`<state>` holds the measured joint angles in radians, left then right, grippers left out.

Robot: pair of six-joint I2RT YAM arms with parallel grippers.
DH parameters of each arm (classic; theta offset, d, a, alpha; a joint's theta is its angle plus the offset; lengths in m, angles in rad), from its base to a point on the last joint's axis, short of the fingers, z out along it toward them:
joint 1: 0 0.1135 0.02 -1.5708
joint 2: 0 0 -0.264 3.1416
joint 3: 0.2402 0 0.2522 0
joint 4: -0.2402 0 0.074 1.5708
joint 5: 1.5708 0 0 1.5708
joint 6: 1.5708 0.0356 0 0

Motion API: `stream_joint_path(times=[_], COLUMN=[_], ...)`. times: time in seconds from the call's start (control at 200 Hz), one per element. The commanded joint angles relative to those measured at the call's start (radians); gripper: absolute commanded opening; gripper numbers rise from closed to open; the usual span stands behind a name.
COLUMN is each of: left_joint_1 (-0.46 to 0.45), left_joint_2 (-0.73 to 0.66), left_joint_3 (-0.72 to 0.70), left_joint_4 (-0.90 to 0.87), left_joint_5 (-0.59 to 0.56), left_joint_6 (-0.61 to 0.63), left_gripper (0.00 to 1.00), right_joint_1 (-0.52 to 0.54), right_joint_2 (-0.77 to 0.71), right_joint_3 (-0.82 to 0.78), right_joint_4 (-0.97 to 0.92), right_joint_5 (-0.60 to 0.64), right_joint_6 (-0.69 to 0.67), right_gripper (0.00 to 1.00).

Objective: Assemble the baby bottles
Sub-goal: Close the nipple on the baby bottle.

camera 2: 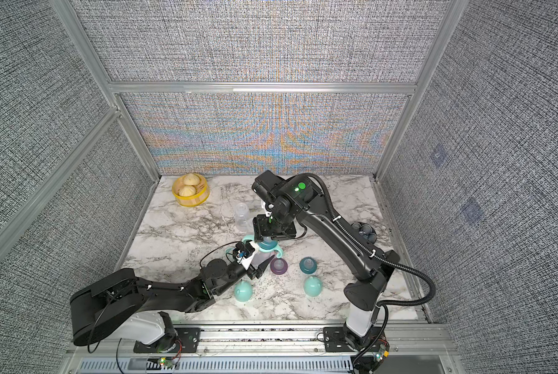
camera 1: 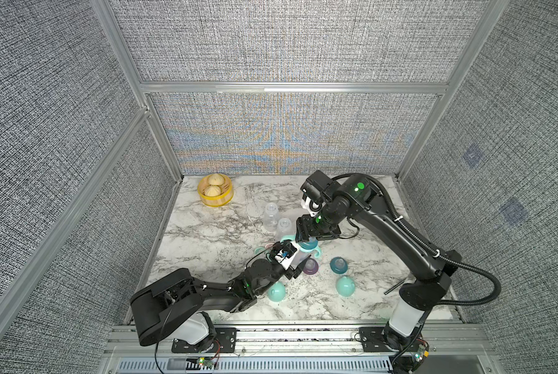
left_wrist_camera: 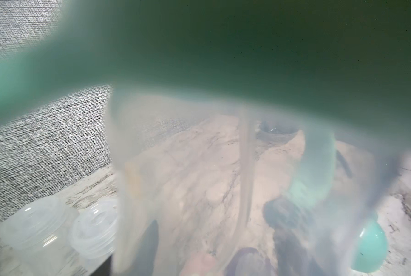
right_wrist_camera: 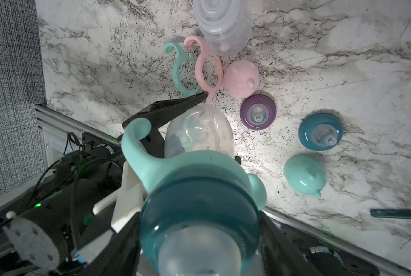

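The steamer basket [camera 1: 220, 200] sits back left; two bare bottles [camera 1: 270, 215] stand behind the middle bottle [right_wrist_camera: 199, 133].

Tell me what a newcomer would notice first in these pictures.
Mid-table, both arms share one clear bottle: the left gripper clamps its body while the right gripper grips its teal collar. Two mint dome caps lie nearer the robot, and a yellow steamer basket sits in the far left corner.

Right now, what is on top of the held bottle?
A mint handle ring, then a teal nipple collar gripped by the right claw. The neck of the bottle beneath them is covered.
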<state>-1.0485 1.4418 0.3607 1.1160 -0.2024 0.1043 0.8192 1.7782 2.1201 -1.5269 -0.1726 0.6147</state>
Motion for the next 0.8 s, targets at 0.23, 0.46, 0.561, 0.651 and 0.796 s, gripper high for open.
stream_joint_path(times=[0.23,0.46,0.561,0.651,0.796], left_joint_1=[-0.005,0.003,0.012,0.014,0.061], left_joint_2=[0.008,0.034,0.031,0.036,-0.002], left_joint_3=[0.042,0.034,0.061,0.056,0.074], left_joint_4=[0.143,0.158,0.093,0.111,0.023], left_joint_5=[-0.056,-0.076,-0.061,-0.048,0.082], left_joint_6=[-0.018,-0.044,-0.077,-0.072,-0.117], left_gripper=[0.0,0.0,0.0,0.0,0.0], right_joint_1=[-0.017,-0.041,-0.045,-0.043,-0.023], right_joint_2=[0.034,-0.028,-0.064,-0.119,-0.237], right_joint_3=[0.047,0.097,0.106,0.077,-0.068], right_joint_4=[-0.116,-0.112,-0.091,-0.035,0.135], right_joint_5=[-0.108,-0.085,-0.08,-0.069,-0.017], right_joint_6=[0.049,0.006,-0.024,-0.077,-0.159], right_gripper=[0.77,0.91,0.94,0.94,0.94])
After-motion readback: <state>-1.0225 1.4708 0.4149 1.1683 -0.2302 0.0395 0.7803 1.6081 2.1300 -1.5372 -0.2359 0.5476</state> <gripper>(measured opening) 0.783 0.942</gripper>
